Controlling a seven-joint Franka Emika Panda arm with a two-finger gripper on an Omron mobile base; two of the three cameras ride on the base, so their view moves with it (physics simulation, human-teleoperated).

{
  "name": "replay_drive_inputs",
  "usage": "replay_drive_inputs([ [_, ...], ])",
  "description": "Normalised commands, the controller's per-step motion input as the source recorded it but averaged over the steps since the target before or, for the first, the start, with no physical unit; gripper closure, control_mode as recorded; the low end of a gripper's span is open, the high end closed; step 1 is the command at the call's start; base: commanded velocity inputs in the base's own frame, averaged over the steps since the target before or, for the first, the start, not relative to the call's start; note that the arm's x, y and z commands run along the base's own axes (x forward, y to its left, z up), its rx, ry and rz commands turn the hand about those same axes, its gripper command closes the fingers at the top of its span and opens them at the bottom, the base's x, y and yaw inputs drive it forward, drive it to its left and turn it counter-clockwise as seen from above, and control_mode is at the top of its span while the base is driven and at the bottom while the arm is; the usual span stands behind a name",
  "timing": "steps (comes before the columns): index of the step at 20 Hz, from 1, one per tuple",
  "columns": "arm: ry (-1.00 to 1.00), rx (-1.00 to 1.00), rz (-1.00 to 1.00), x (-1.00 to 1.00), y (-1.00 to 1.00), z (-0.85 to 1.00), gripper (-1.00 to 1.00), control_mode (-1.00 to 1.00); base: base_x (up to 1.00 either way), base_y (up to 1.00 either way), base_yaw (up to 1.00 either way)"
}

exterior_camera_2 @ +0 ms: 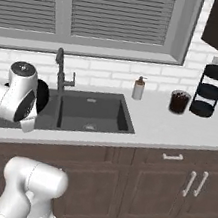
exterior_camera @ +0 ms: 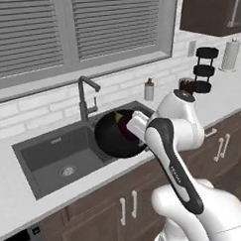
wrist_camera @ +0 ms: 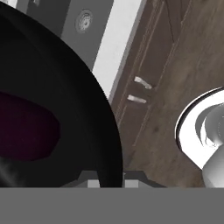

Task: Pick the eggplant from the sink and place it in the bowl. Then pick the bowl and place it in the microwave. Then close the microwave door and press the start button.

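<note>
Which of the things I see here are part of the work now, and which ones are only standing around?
Part of the job:
- bowl, lifted and tilted above the sink edge
- eggplant, inside the bowl
- gripper, shut on the bowl's rim
- sink

Only standing around:
- faucet
- soap bottle
- dark jar
- black tiered stand
- paper towel roll

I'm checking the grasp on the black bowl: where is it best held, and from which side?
By its thin rim, from the edge nearest the arm, as the gripper does: the bowl is wide and shallow, and the eggplant fills its middle.
</note>
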Motion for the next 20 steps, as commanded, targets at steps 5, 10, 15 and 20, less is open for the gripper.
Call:
replay_drive_inputs([
  [5, 0.0, 0.0, 0.0, 0.0, 0.0, 0.0, 1.0, 1.0, -0.15, 0.0, -0.86],
  [10, 0.0, 0.0, 0.0, 0.0, 0.0, 0.0, 1.0, 1.0, -0.07, 0.0, -0.9],
  [15, 0.0, 0.0, 0.0, 0.0, 0.0, 0.0, 1.0, 1.0, -0.02, 0.0, -0.87],
  [20, 0.0, 0.0, 0.0, 0.0, 0.0, 0.0, 1.0, 1.0, 0.0, -0.05, -0.8],
])
